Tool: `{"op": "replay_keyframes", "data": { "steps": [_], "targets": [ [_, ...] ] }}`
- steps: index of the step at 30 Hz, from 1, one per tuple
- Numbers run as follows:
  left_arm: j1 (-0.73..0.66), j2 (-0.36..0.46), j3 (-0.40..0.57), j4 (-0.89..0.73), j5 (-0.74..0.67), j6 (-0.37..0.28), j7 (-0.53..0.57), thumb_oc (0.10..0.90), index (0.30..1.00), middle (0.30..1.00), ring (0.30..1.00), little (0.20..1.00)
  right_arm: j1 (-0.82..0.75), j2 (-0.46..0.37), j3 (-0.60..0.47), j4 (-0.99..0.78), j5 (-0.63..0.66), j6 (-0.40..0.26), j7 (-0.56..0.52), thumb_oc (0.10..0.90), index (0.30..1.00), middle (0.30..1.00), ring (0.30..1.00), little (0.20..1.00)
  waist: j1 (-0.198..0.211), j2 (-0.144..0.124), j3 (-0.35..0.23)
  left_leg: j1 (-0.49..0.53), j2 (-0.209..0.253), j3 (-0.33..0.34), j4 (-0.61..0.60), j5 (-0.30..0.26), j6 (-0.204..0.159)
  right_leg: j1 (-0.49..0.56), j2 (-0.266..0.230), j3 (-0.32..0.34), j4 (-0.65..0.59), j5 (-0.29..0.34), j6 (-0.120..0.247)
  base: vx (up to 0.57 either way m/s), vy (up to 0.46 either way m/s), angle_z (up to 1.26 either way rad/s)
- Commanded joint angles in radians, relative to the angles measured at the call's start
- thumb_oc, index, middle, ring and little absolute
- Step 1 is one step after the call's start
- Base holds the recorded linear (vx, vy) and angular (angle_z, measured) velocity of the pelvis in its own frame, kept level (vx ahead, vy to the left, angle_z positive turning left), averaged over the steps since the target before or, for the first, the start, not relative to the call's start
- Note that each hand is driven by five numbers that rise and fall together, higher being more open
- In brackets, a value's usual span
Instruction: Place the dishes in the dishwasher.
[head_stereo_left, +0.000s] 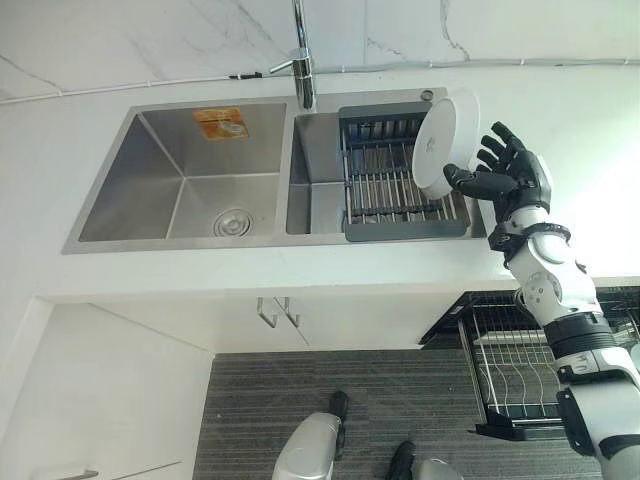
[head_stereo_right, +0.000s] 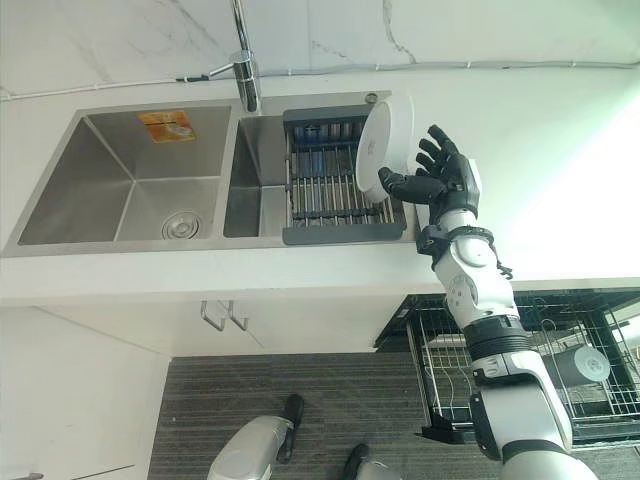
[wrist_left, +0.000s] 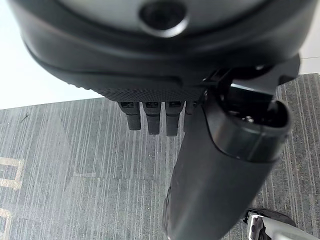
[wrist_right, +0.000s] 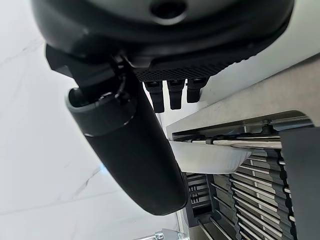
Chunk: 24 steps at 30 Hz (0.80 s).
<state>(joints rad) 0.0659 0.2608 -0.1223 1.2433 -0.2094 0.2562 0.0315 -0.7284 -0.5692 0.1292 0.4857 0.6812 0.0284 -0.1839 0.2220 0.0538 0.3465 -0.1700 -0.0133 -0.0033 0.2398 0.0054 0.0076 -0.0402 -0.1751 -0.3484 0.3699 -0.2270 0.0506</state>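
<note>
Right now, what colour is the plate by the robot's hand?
White. The plate shows best in the right eye view.

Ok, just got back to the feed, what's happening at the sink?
The right hand is up at the drying rack in the sink's right basin, fingers spread beside a white plate standing on edge in the rack. Thumb at the plate's face; no closed grip. The left hand hangs over the floor. The dishwasher basket is pulled out, lower right.

My thumb (head_stereo_left: 462, 180) covers plate (head_stereo_left: 445, 140) lower rim; contact unclear. Plate hides rack (head_stereo_left: 385, 180) right end. Dishwasher basket (head_stereo_right: 600, 345) cut off at right edge; grey item (head_stereo_right: 583, 364) in it too small to identify. Tap (head_stereo_left: 300, 40) top cut off.
</note>
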Motion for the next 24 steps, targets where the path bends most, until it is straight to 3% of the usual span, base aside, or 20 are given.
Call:
{"op": "replay_keyframes", "data": {
  "steps": [1,8,11,24],
  "targets": [
    [0.048,0.06,-0.039,0.015,0.028,0.036,0.007,0.8,0.9,0.9,0.9,0.9,-0.155,-0.041,0.007,-0.051,0.028,-0.072,0.0,0.8,0.9,0.9,0.9,0.9,-0.006,0.004,-0.047,-0.032,-0.024,-0.059,0.06,-0.12,-0.029,0.03,0.029,-0.002,-0.07,0.029,0.015,0.0,0.0,0.0],
    [0.039,0.066,-0.061,0.008,0.067,0.018,0.018,0.8,0.9,0.9,0.9,0.9,-0.188,-0.051,0.016,0.012,0.022,-0.087,0.025,0.8,0.9,0.9,0.9,0.9,0.002,0.01,-0.032,-0.033,-0.028,-0.068,0.06,-0.119,-0.031,0.033,0.029,-0.002,-0.07,0.025,0.013,0.0,0.0,0.0],
    [0.038,0.056,-0.08,-0.006,0.026,0.045,0.029,0.8,0.9,0.9,0.9,0.9,-0.211,-0.047,0.025,0.014,0.016,-0.073,0.027,0.8,0.9,0.9,0.9,0.9,0.002,0.02,-0.031,-0.037,-0.03,-0.074,0.06,-0.109,-0.03,0.028,0.03,-0.008,-0.07,0.034,0.013,0.01,0.022,0.0],
    [0.007,0.058,-0.084,0.008,0.044,0.057,0.055,0.8,0.9,0.9,0.9,0.9,-0.244,-0.078,0.026,0.076,0.044,-0.107,0.061,0.8,0.9,0.9,0.9,0.9,0.017,0.009,-0.023,-0.046,-0.031,-0.077,0.06,-0.106,-0.033,0.028,0.028,-0.02,-0.07,0.037,0.016,0.01,0.001,0.03]
  ]
}}
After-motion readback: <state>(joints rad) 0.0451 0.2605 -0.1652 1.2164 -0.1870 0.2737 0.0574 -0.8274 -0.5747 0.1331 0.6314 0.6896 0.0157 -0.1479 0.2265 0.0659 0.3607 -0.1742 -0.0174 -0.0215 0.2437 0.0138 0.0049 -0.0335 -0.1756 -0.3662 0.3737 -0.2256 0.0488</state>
